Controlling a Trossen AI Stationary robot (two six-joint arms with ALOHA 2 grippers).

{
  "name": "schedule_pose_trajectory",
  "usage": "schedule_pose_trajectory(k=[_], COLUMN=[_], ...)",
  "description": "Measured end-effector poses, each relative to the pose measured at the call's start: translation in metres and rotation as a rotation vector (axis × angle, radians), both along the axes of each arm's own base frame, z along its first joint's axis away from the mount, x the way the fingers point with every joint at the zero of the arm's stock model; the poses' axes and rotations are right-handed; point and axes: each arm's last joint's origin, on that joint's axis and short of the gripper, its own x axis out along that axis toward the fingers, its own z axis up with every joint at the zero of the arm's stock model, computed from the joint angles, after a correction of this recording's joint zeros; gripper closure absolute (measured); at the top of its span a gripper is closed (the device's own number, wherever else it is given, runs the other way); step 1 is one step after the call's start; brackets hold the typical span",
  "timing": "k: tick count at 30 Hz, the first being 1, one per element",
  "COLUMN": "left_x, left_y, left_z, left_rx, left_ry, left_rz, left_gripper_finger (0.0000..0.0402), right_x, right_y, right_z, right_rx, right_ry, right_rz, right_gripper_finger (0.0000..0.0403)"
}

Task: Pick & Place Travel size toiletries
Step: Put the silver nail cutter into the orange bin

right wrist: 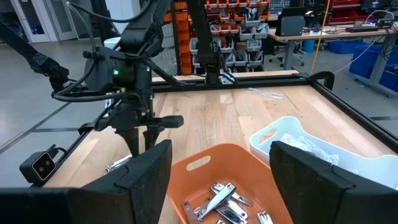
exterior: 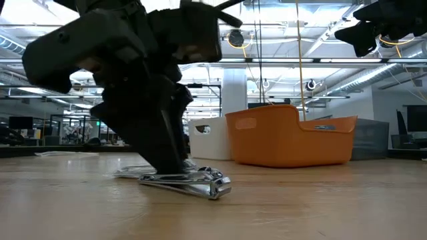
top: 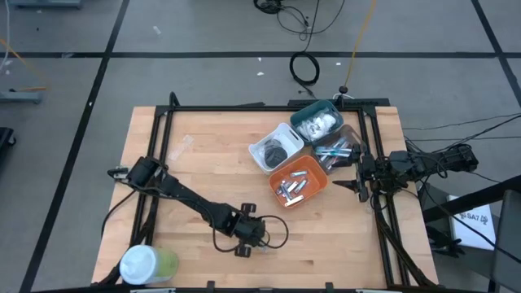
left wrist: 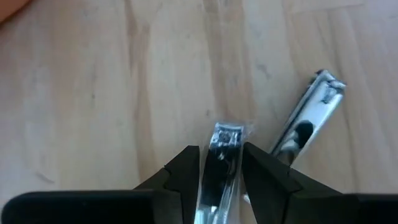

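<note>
Left gripper stands on the table near its front edge, fingers straddling a wrapped nail clipper whose long axis runs between them, not visibly clamped. Right gripper hovers open above the orange bin, well apart. A second clipper lies just beside the first.

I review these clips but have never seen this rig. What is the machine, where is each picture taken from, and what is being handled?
Two dark robot arms work at a wooden table. One picture looks down from overhead, one looks level along the tabletop, and one comes from each wrist. The left gripper is down at the table, its fingers either side of a clear-wrapped nail clipper; a bare nail clipper lies beside it. The right gripper hangs open by the orange bin, which holds more clippers. White, teal and dark bins adjoin it.
</note>
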Motion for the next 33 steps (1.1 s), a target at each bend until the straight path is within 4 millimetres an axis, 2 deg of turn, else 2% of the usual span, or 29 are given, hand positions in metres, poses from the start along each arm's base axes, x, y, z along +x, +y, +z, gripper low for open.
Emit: schedule_pose_trajectory(k=[12, 15, 18, 21, 26, 29, 33], left_x=[0.010, 0.011, 0.014, 0.015, 0.018, 0.022, 0.022], left_y=[0.014, 0.015, 0.019, 0.022, 0.022, 0.021, 0.031], left_z=[-0.015, -0.015, -0.014, -0.014, 0.000, 0.018, 0.034], left_rx=[0.001, -0.009, -0.021, -0.024, 0.004, 0.053, 0.111], left_ry=[0.011, 0.009, 0.000, -0.009, -0.060, -0.145, -0.184], left_rz=[0.100, 0.121, 0.128, 0.123, 0.090, 0.045, 0.005], left_gripper_finger=[0.0286, 0.0312, 0.0360, 0.0369, 0.0363, 0.0364, 0.0366], right_x=[0.000, 0.000, 0.000, 0.000, 0.000, 0.000, 0.000], right_y=[0.000, 0.000, 0.000, 0.000, 0.000, 0.000, 0.000], right_z=[0.000, 0.000, 0.000, 0.000, 0.000, 0.000, 0.001], right_rx=[0.003, 0.006, 0.007, 0.007, 0.008, 0.008, 0.008], right_ry=[-0.005, -0.004, -0.003, -0.003, -0.004, -0.005, -0.005], right_rz=[0.000, 0.000, 0.000, 0.000, 0.000, 0.000, 0.000], right_gripper_finger=[0.0147, 0.0147, 0.0147, 0.0147, 0.0147, 0.0147, 0.0147])
